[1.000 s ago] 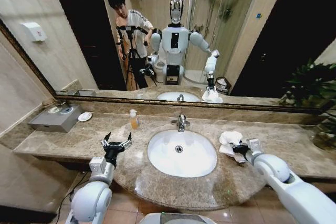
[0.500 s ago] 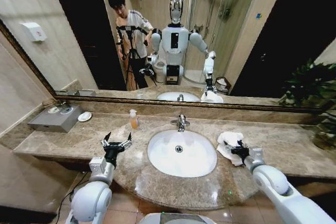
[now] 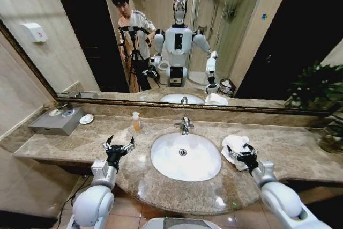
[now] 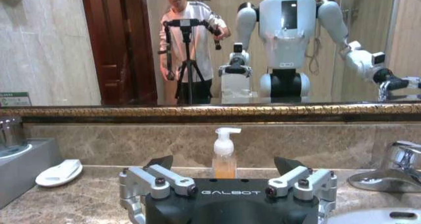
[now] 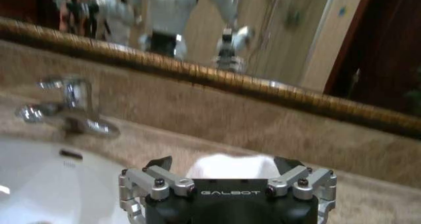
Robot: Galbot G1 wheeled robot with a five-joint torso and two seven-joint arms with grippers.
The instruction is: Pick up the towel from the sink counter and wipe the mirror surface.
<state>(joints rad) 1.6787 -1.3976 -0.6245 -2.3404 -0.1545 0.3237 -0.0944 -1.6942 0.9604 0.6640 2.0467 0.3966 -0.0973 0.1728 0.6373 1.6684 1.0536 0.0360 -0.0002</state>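
A small white towel lies bunched on the marble sink counter, just right of the oval basin. My right gripper hovers open at the towel's near edge, its fingers spread on either side of it. In the right wrist view the towel sits just beyond the open right gripper. My left gripper stands open over the counter left of the basin, holding nothing; the left wrist view shows the left gripper open too. The wide mirror with its bronze frame runs along the wall behind.
A chrome tap stands behind the basin. A soap pump bottle, a white soap dish and a grey box sit at the back left. A potted plant is at the far right.
My right gripper has opened and lifted a little, staying at the towel. The left arm has not moved.
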